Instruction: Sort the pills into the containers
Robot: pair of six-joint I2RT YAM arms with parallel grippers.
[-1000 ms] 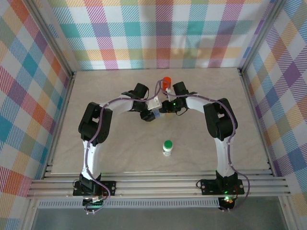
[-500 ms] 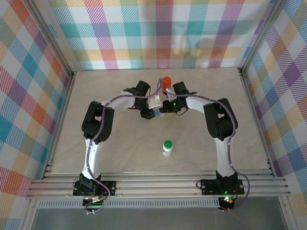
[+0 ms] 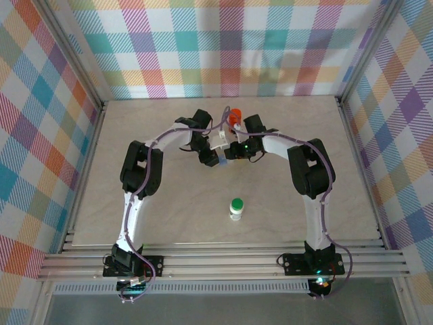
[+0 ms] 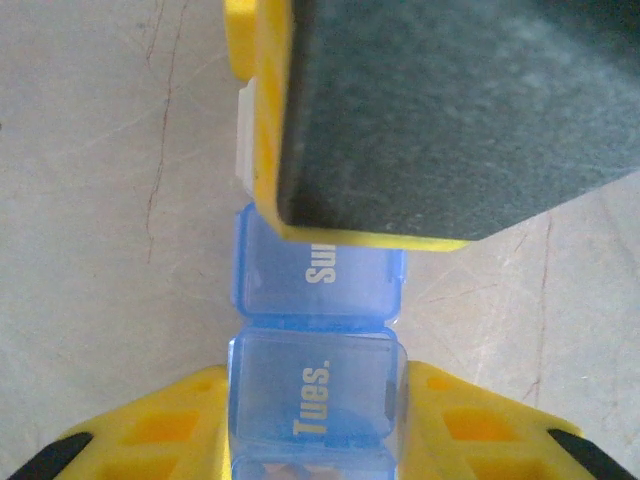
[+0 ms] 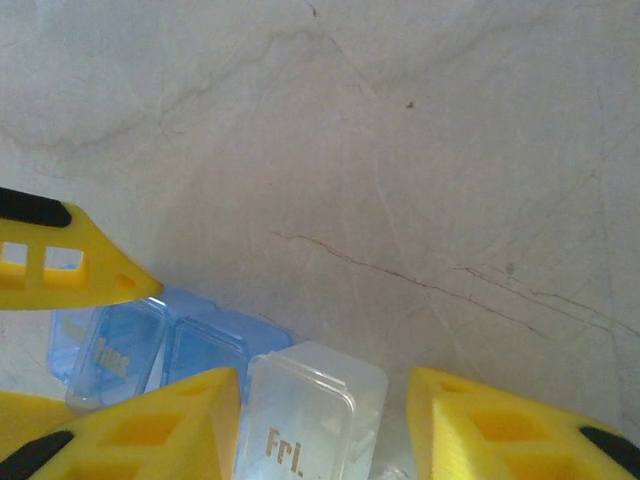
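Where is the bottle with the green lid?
Start at the pale table. The bottle stands alone near its front middle. Its green lid and white body set it apart from the orange bottle farther back.

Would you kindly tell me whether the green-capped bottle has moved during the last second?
No. The green-capped bottle stands at the same spot, just as far from the aluminium rail in front of it.
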